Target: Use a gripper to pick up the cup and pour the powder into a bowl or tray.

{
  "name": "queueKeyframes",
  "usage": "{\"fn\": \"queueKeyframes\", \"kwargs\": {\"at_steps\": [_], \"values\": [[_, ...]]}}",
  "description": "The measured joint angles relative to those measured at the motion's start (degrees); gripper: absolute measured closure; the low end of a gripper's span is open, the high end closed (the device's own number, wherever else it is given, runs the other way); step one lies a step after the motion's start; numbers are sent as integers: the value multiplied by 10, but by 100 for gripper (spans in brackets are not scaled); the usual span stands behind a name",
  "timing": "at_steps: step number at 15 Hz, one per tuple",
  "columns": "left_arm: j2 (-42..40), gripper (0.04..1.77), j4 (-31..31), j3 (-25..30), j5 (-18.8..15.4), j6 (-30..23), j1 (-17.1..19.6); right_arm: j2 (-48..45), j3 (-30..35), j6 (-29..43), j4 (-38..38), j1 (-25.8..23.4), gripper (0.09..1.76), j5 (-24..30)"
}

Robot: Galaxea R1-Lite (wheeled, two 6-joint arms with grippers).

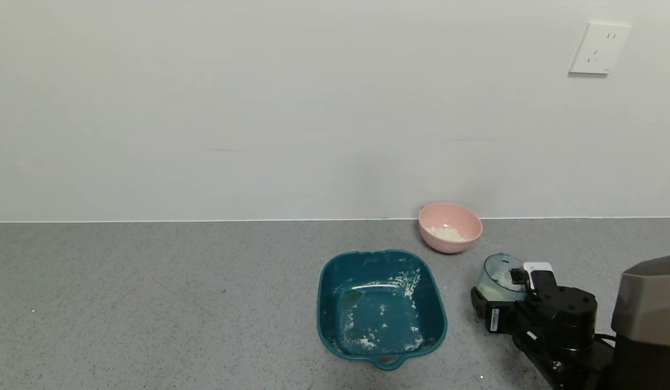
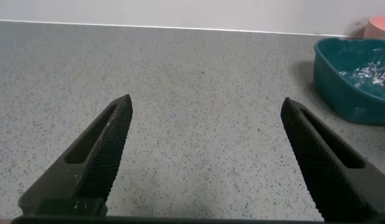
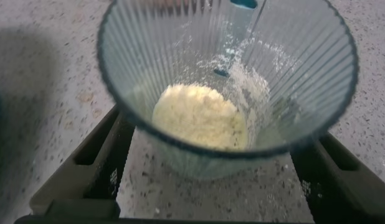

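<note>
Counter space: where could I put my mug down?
The grey counter left of the teal tray is bare. It's crowded on the right: pink bowl, cup and right claw sit close together.

No readable text, labels or numbers anywhere.

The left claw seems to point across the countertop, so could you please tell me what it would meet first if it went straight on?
Probably nothing near: the open left claw faces bare speckled grey countertop up to the wall. The dark teal square tray sits off to one side.
</note>
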Motion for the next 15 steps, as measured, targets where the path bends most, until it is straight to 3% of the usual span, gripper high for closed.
{"fn": "queueKeyframes", "kwargs": {"at_steps": [3,9,15], "values": [[0,9,0,0,0,0,0,-32,47,-22,0,0,20,37],[0,9,0,0,0,0,0,-129,135,-55,1,3,17,57],[0,9,0,0,0,0,0,-228,153,-110,5,-1,15,65]]}}
